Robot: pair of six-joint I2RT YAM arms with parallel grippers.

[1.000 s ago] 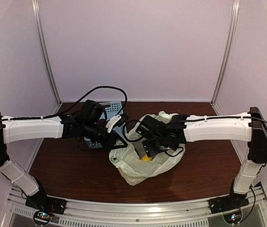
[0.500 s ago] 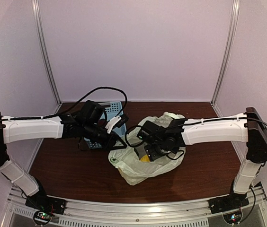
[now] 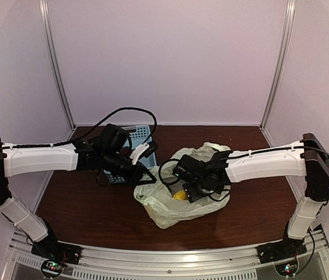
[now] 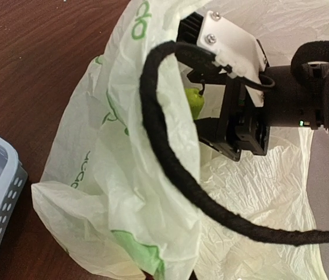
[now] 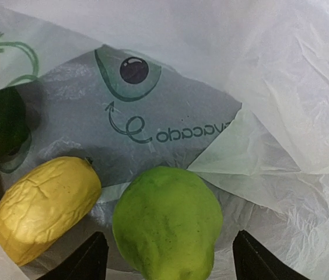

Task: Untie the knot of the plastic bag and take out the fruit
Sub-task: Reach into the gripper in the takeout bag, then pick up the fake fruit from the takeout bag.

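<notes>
We are looking at a dark brown wooden table (image 3: pixel 94 216), and we are taking it as our landmark. A light blue perforated basket (image 3: pixel 143 133) is sitting on the table's far left part, near its back edge, and from above we are seeing only part of it. In the left wrist view the basket's corner, with round holes in its wall, is showing at the lower left, resting on the table's wood. A pale lilac wall (image 3: pixel 164 58) is standing behind the table. A left post (image 3: pixel 56 64) and a right post (image 3: pixel 276 64), both metal, are rising at the table's back corners. A metal rail (image 3: pixel 164 261) is running along the table's near edge.
</notes>
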